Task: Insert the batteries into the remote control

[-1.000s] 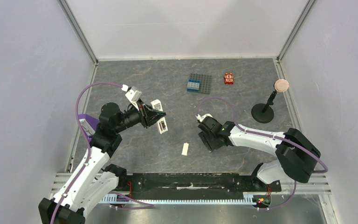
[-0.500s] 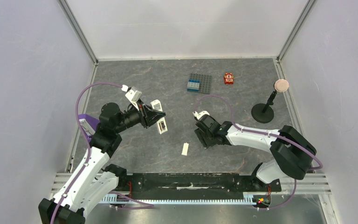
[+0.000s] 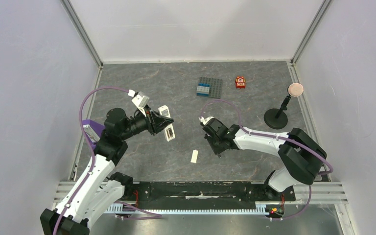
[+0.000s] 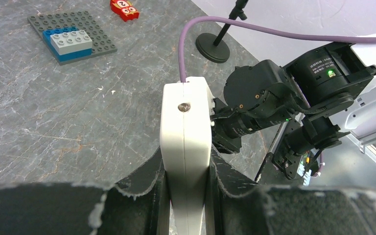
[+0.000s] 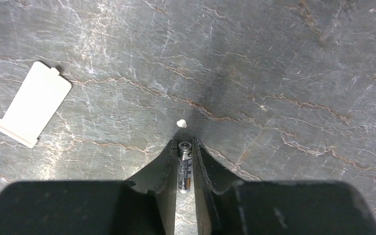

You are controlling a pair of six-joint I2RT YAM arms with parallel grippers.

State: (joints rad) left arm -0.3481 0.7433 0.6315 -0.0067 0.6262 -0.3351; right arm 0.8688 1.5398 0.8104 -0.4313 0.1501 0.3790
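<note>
While left gripper [image 4: 186, 169] holds remote control [image 4: 185, 117] back-side up, right gripper [image 5: 183, 145] pinches battery [image 5: 184, 169].

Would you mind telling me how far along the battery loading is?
Done: the cover plate lies off on the table. In hand: the left hand grips the remote; the right hand pinches one battery. Left: inserting it; no second battery is visible.
</note>
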